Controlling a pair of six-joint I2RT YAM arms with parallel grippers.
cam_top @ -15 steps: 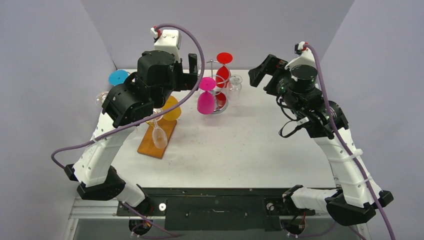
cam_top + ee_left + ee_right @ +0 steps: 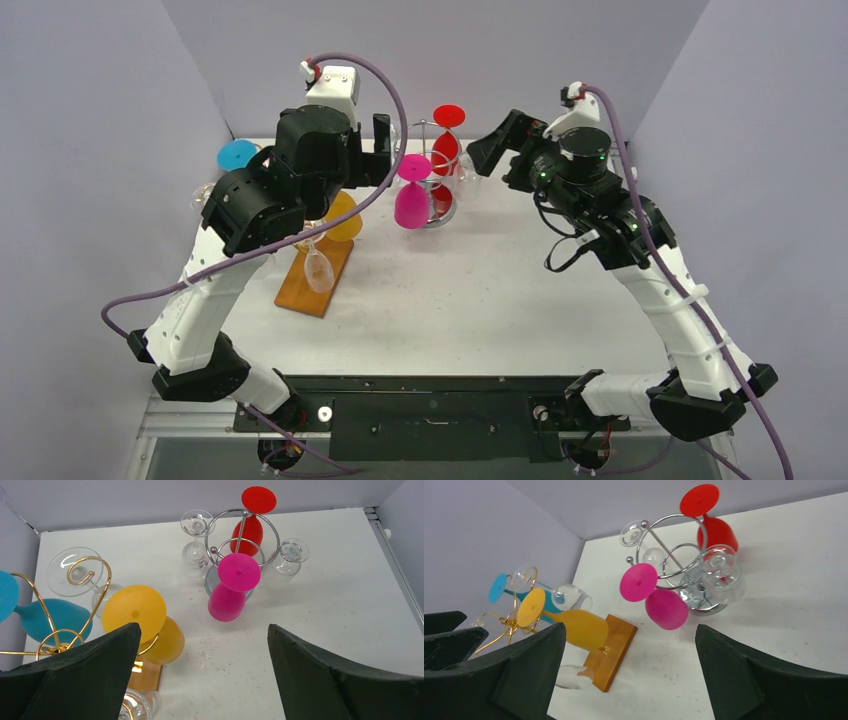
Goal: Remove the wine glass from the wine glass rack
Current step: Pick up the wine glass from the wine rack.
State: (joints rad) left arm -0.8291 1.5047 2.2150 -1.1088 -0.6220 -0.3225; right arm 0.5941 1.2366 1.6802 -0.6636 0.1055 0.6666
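While left claw and right claw hover wide open, empty, silver rack stands crowded. Risk: claw bumps pink glass, rack tips. Which glass meant, cannot tell.

The magenta wine glass hangs inverted, foot up, on the silver wire rack.

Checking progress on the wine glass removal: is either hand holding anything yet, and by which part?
Nothing is held. The left hand and the right hand are both open and empty.
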